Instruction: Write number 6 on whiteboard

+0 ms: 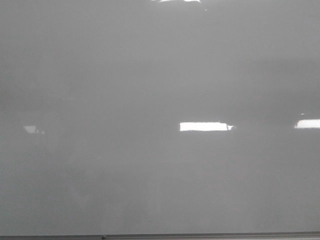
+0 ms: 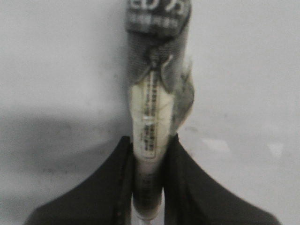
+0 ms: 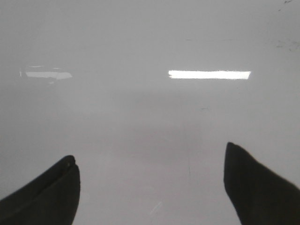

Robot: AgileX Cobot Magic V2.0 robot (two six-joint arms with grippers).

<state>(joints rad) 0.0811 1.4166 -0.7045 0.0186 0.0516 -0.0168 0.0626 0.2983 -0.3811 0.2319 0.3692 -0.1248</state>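
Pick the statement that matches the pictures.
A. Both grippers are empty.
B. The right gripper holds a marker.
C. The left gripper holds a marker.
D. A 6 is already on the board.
C: the left gripper is shut on a marker, while the right gripper is open and empty over the unmarked whiteboard.

Bright rectangular light reflections (image 1: 206, 126), dim even grey lighting, no room visible beyond
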